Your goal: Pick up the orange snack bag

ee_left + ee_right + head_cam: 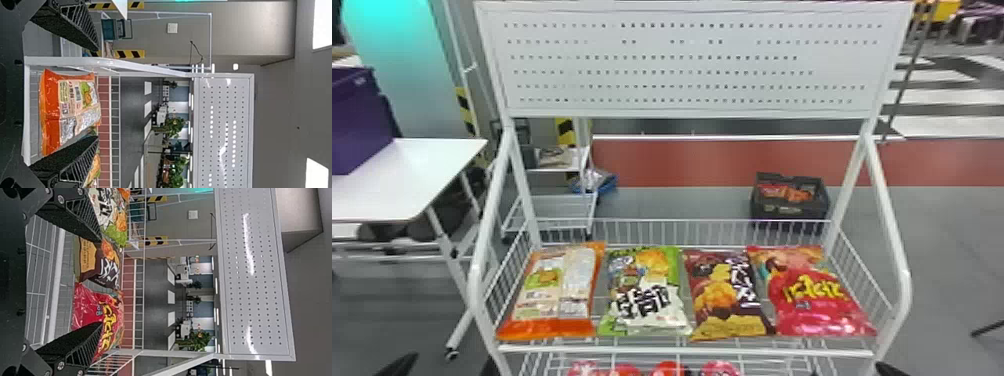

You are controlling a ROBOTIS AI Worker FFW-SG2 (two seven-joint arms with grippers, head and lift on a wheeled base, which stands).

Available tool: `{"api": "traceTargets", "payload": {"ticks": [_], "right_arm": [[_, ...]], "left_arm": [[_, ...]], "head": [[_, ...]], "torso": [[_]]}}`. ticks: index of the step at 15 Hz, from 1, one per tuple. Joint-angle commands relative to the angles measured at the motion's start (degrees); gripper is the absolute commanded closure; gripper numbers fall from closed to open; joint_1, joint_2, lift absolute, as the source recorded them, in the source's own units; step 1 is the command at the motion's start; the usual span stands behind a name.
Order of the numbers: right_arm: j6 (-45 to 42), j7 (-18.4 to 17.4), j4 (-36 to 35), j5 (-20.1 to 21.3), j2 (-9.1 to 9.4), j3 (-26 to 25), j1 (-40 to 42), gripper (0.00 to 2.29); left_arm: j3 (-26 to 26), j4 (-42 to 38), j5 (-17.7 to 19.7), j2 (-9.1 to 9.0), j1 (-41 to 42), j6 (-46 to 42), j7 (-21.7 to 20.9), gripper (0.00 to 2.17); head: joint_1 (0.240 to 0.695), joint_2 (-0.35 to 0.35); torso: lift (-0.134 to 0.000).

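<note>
Jaws gape; left wrist view catches orange bag (pixel 67 111).

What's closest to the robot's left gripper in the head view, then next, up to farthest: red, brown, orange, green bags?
1. Orange bag, leftmost
2. Green bag, second from left
3. Brown bag, third from left
4. Red bag, rightmost
</note>
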Motion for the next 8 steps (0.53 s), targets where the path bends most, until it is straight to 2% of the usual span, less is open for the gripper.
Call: {"api": "traceTargets", "payload": {"ticks": [1, 8], "right_arm": [[0.0, -0.1, 0.1, -0.1, 0.0, 0.0, -0.2, 0.14], [0.0, -0.1, 0.2, -0.1, 0.0, 0.0, -0.4, 0.14]], "left_arm": [[0.0, 0.0, 0.0, -0.03, 0.0, 0.0, 0.0, 0.09], [0.0, 0.1, 0.0, -0.03, -0.3, 0.0, 0.0, 0.09]], "head": [[0.499, 0.0], [0.499, 0.0]], "torso": [[0.0], [0.0]]}}
